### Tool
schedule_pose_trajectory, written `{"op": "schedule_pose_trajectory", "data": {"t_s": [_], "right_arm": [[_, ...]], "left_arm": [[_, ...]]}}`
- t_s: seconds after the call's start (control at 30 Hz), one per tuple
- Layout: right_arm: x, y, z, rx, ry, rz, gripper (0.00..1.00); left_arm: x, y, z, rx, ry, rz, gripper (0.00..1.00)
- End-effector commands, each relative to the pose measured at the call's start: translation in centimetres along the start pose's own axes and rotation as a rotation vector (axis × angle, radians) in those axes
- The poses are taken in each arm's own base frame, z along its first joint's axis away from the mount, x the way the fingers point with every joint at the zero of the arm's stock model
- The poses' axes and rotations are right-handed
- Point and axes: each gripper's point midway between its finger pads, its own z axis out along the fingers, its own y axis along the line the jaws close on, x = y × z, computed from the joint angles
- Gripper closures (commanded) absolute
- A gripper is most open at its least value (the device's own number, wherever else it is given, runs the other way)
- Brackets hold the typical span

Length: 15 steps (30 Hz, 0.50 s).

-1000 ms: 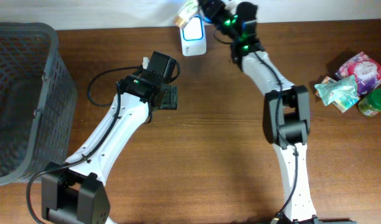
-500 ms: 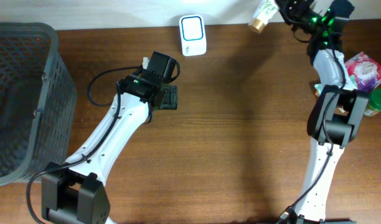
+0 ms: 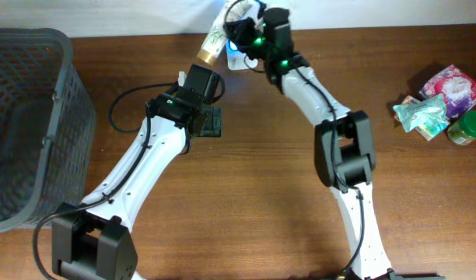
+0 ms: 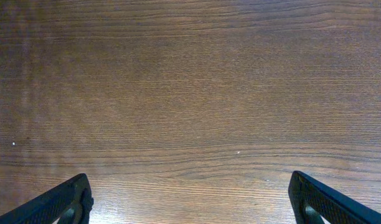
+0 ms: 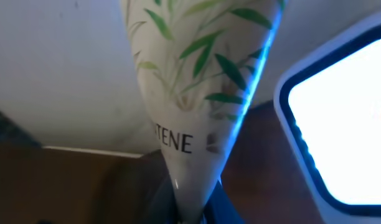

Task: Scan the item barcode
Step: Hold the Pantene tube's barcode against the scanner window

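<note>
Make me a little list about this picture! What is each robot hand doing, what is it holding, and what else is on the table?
right gripper: shut on the flat end of the tube
tube: white with green leaves, gold cap, held up at the far edge of the table
scanner: lit up, right beside the tube
left gripper: open, holding nothing, above bare wood
basket: grey, at the left end
other things at the right end: pink packet, teal packet, green-lidded jar

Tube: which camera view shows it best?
Right wrist: the tube fills the frame, leaf print and letters readable. Overhead shows it small, with its gold cap. Left wrist shows only table.
</note>
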Motion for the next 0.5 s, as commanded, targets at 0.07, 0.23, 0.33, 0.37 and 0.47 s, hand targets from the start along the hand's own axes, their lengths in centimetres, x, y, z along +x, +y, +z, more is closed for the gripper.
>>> {"op": "schedule_pose_trajectory", "data": {"t_s": [0.07, 0.23, 0.33, 0.37, 0.47], "right_arm": [[-7.0, 4.1, -3.6, 0.051, -0.207, -0.376, 0.92], [-9.0, 7.4, -6.8, 0.064, -0.22, -0.498, 0.92], [-10.3, 10.3, -10.3, 0.09, -0.224, -0.491, 0.92], [-10.9, 10.6, -11.8, 0.115, -0.218, -0.481, 0.93], [-12.5, 7.7, -15.2, 0.254, -0.175, -0.464, 0.96]], "left_arm": [[0.1, -0.3, 0.0, 0.006, 0.001, 0.013, 0.01], [0.1, -0.3, 0.0, 0.006, 0.002, 0.013, 0.01], [0.1, -0.3, 0.0, 0.006, 0.002, 0.013, 0.01], [0.1, -0.3, 0.0, 0.006, 0.001, 0.013, 0.01], [0.1, -0.3, 0.0, 0.006, 0.001, 0.013, 0.01]]}}
